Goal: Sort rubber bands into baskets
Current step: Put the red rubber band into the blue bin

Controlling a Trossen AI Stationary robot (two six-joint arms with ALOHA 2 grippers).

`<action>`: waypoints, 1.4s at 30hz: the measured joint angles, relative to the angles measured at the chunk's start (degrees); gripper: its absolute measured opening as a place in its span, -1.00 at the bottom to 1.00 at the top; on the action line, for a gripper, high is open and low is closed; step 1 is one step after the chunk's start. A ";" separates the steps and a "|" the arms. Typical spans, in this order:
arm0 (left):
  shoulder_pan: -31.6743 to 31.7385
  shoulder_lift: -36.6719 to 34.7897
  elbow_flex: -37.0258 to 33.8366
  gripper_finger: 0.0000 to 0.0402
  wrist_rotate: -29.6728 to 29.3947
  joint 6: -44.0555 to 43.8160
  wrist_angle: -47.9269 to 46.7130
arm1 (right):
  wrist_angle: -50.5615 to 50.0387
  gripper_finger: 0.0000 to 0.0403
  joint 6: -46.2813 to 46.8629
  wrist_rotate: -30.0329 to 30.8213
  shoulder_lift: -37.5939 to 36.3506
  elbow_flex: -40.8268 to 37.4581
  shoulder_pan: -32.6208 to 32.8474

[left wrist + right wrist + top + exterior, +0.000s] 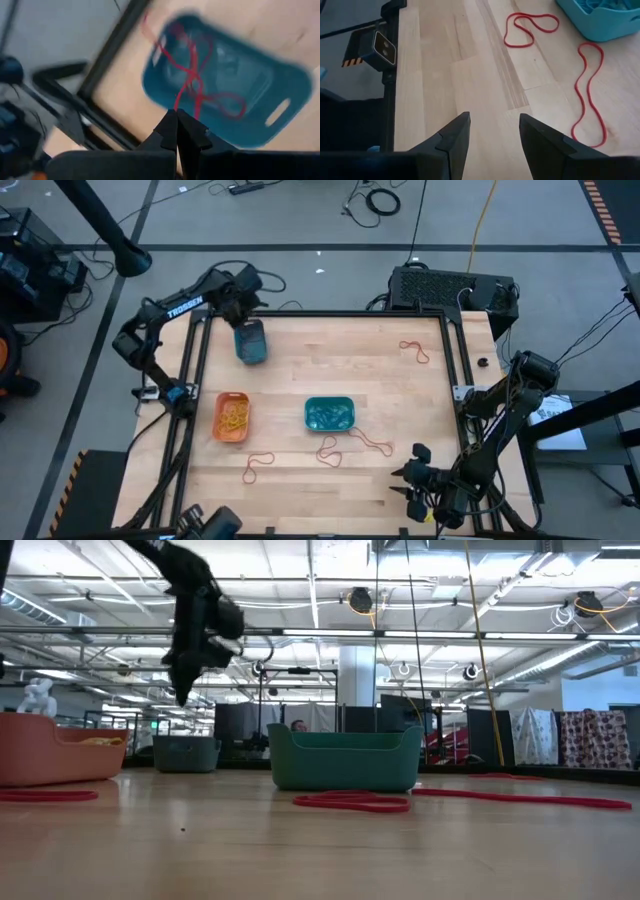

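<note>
Bright, even overhead light — left wrist view blurred (soft shadows).

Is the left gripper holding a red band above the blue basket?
Yes: the left gripper is shut on a red rubber band dangling over the dark blue basket.

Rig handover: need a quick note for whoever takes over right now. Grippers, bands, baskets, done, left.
Left gripper: shut on a red band, above the blue basket at the far left.
Right gripper: open, empty, near edge on the right.
Orange basket holds yellow bands; teal basket holds blue-green bands.
Done: yellow and blue-green look sorted.
Left: drop the held band, then the loose red bands: far right, right of the teal basket, near it, and one near the orange basket.
</note>
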 joint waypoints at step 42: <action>-1.88 0.00 -7.86 -0.55 20.31 3.72 11.76 | -0.02 -0.18 0.01 0.19 0.00 0.00 -0.06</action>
